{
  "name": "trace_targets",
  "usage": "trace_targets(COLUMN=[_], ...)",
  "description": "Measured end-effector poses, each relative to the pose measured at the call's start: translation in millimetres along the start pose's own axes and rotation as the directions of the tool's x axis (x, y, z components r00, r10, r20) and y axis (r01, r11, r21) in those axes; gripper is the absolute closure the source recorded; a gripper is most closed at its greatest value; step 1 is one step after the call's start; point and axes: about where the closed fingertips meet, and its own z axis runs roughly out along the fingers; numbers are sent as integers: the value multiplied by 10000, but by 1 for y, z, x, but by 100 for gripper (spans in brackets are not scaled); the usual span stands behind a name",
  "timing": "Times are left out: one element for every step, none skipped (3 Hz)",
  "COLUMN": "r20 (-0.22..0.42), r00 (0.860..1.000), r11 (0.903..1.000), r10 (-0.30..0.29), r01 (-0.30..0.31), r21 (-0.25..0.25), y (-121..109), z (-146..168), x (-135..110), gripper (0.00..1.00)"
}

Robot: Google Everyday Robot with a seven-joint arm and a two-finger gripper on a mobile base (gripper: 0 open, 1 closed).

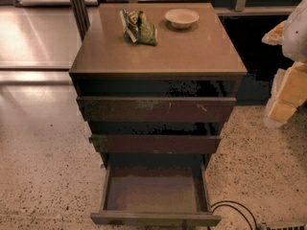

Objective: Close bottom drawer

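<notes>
The bottom drawer (154, 218) of a dark brown cabinet is pulled far out toward me. Its shallow grey-brown tray (152, 193) is empty, and its scuffed front panel lies at the lower edge of the view. The middle drawer front (156, 143) and the wide scratched top drawer front (156, 109) each stick out a little. My gripper (283, 102), white with yellowish parts, hangs at the right edge of the view. It is higher than the cabinet top, well right of the cabinet, above the bottom drawer and touching nothing.
A crumpled green snack bag (139, 28) and a shallow white bowl (182, 18) sit on the cabinet top (192, 51). A black cable (235, 209) loops on the speckled floor right of the open drawer. A dark post (76, 6) stands at the back left.
</notes>
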Motion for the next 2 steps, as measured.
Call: trace_targets(r20=[44,-247], r00=[10000,9997], r11=[10000,9998], r10=[42,15], r01=[-42,-21], r21=[-31,-213], y=[6,25], z=[7,41], x=[1,15], gripper=[0,0])
